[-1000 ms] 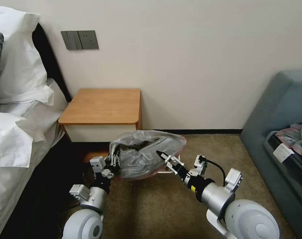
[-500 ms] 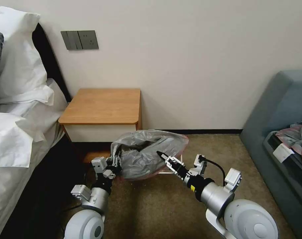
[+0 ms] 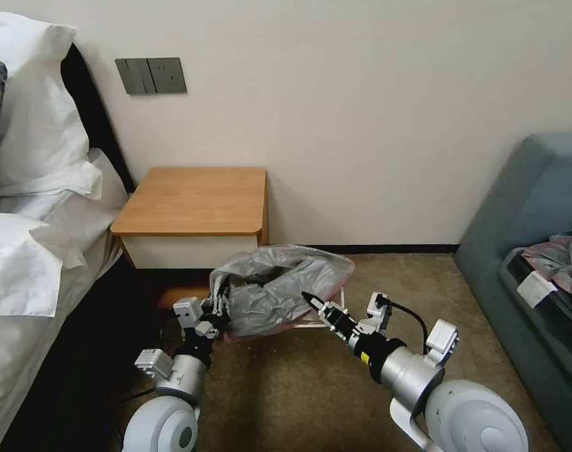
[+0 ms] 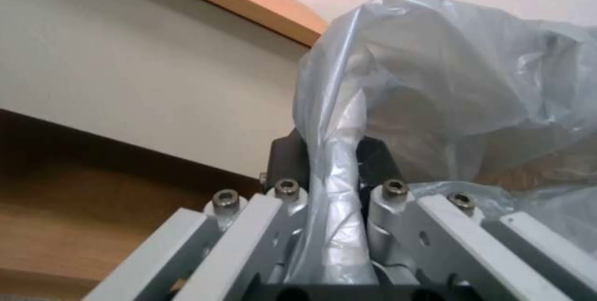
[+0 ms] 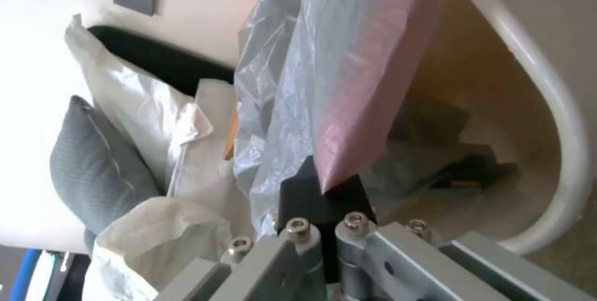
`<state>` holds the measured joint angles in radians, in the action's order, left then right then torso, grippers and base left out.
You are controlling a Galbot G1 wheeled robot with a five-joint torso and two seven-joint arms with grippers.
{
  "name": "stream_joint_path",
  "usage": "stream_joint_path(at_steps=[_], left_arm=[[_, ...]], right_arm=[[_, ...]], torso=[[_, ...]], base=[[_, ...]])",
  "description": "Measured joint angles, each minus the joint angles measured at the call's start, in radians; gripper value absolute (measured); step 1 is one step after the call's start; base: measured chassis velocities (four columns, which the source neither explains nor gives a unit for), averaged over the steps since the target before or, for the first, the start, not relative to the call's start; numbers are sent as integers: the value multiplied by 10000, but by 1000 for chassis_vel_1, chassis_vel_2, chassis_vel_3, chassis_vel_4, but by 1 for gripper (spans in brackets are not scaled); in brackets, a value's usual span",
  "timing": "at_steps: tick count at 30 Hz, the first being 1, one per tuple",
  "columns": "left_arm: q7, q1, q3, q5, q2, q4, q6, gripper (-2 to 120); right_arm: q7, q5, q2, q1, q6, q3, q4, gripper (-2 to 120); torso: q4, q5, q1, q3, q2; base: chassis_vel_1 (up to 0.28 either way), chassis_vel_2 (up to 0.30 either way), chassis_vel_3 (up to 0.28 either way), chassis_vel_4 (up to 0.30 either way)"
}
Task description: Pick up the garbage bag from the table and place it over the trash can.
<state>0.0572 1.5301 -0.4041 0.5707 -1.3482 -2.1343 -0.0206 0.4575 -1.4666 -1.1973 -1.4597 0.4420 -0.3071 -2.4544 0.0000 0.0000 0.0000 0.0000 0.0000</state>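
Garbage bag (image 3: 279, 289), thin wrinkled grey plastic, pink-edged, hangs stretched between your left gripper (image 3: 218, 307) and right gripper (image 3: 312, 301), both clamped on it, over the cream plastic trash can (image 5: 547, 105). Uneven pull could tear film or miss rim.

The bag (image 3: 279, 289) is translucent grey with a pink edge, and the can (image 5: 547, 119) under it is cream. The table (image 3: 194, 201) has an orange-brown top and a white drawer front; the carpet (image 3: 298, 389) is dull brown, the sofa (image 3: 530, 207) grey-blue. The pillows (image 3: 34, 119) are white, one (image 5: 93, 175) grey with what may be a fine woven texture.
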Motion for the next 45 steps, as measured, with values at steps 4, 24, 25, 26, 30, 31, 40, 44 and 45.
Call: stream_joint_path(at_steps=[4, 24, 25, 26, 30, 31, 40, 44, 45], left_arm=[[65, -11, -3, 20, -2, 43, -11, 6], [394, -197, -327, 538, 36, 112, -144, 6], [394, -197, -327, 538, 36, 112, -144, 6], [396, -197, -359, 564, 33, 109, -147, 6], [399, -193, -424, 651, 20, 63, -167, 6], [399, -193, -424, 651, 20, 63, -167, 6], [402, -162, -499, 851, 70, -19, -208, 6], [401, -183, -522, 875, 84, -23, -211, 6], [402, -187, -529, 878, 84, -23, -212, 6]], right_arm=[[-201, 258, -17, -89, 29, 51, -33, 0], [-257, 438, 240, -1313, 584, -150, -465, 0], [-257, 438, 240, -1313, 584, -150, -465, 0], [-273, 480, 235, -1351, 648, -146, -465, 0], [-359, 651, 195, -1240, 747, -182, -271, 0], [-359, 651, 195, -1240, 747, -182, -271, 0], [-1174, 2097, 227, -982, 728, -403, 343, 0], [-1730, 2819, 222, -1093, 732, -394, 383, -1], [-1792, 2973, 220, -1121, 730, -388, 384, 2]], torso=[[0, 0, 0, 0, 0], [0, 0, 0, 0, 0], [0, 0, 0, 0, 0], [-1, 0, 0, 0, 0], [0, 1, 0, 0, 0], [0, 1, 0, 0, 0], [0, 0, 0, 0, 0], [0, 0, 0, 0, 0], [0, 0, 0, 0, 0]], base=[[0, 0, 0, 0], [0, 0, 0, 0], [0, 0, 0, 0], [0, 0, 0, 0], [0, 0, 0, 0], [0, 0, 0, 0], [0, 0, 0, 0], [0, 0, 0, 0], [0, 0, 0, 0]])
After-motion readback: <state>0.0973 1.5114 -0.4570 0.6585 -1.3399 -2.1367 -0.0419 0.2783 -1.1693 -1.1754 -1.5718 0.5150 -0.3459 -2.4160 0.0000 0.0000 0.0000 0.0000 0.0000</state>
